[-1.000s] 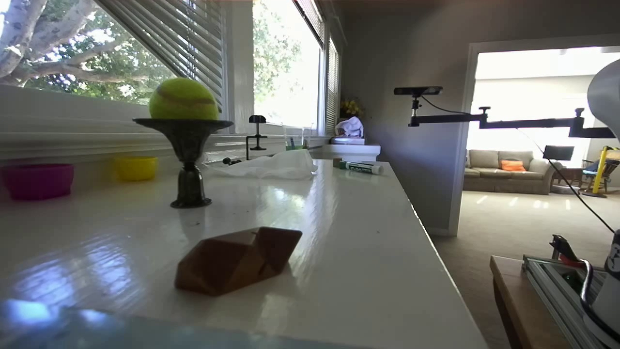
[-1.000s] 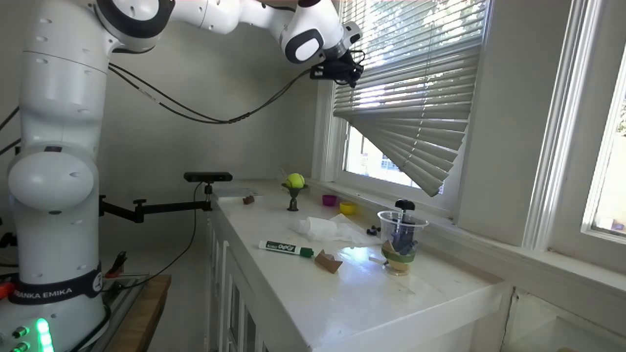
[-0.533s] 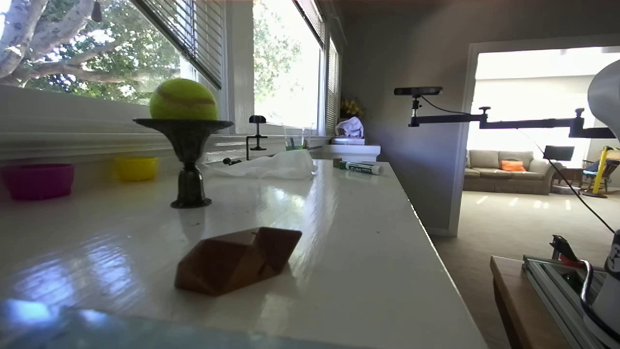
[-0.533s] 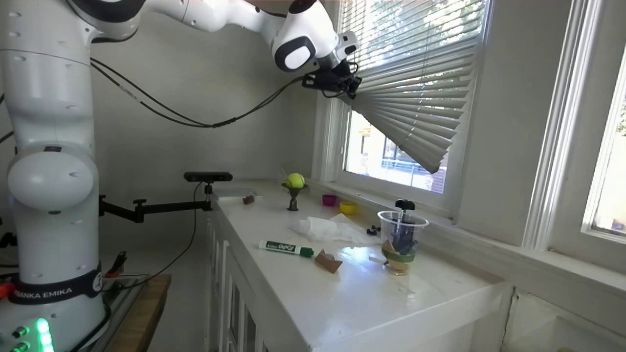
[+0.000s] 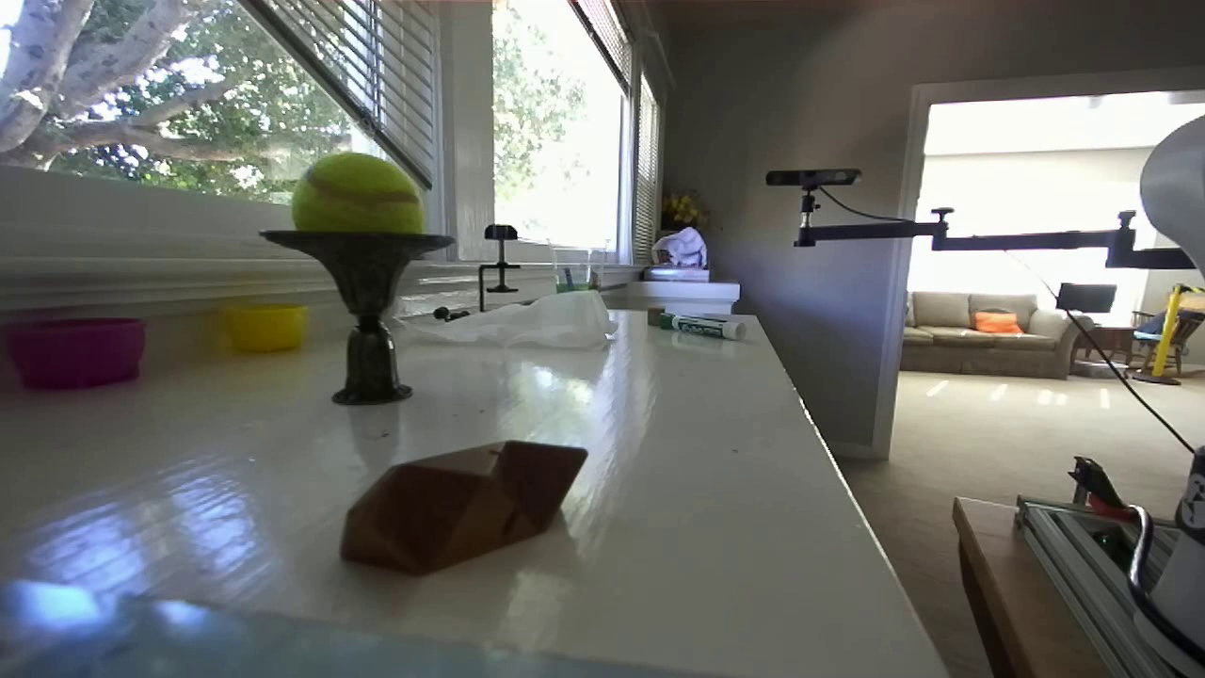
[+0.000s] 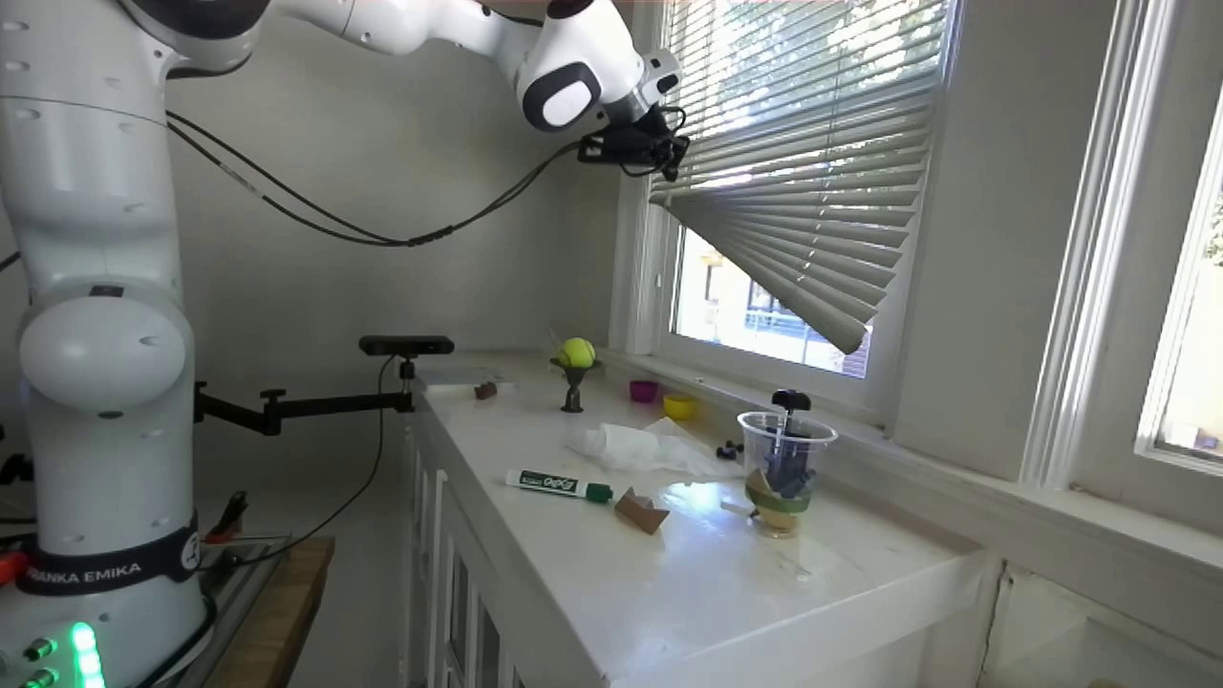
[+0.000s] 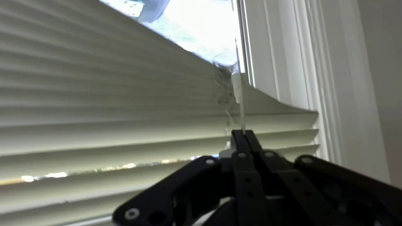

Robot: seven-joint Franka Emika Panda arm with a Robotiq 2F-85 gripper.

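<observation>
My gripper (image 6: 672, 174) is high in front of the window, close to the white slatted blind (image 6: 793, 220). In the wrist view the gripper (image 7: 244, 131) is shut, its two black fingers together on a thin pale cord (image 7: 242, 116). The cord runs from the fingertips across the blind (image 7: 110, 94) towards the top of that view, past a small white piece (image 7: 237, 88). The blind hangs unevenly: its lower edge slants, with one end lower and its slats fanned. It also shows in an exterior view (image 5: 377, 85). The gripper is in view there.
A white counter (image 6: 688, 592) runs below the window. It bears a tennis ball (image 6: 576, 353) on a dark stand (image 6: 572, 392), purple (image 6: 643, 391) and yellow (image 6: 679, 408) cups, a marker (image 6: 545, 483), brown blocks (image 6: 641, 511) and a clear cup (image 6: 755, 449). A camera (image 6: 406, 346) stands on a bracket.
My gripper first moved down and then left and slightly up. The blind's low corner rose clearly, then sank a little. The things on the counter have not moved.
</observation>
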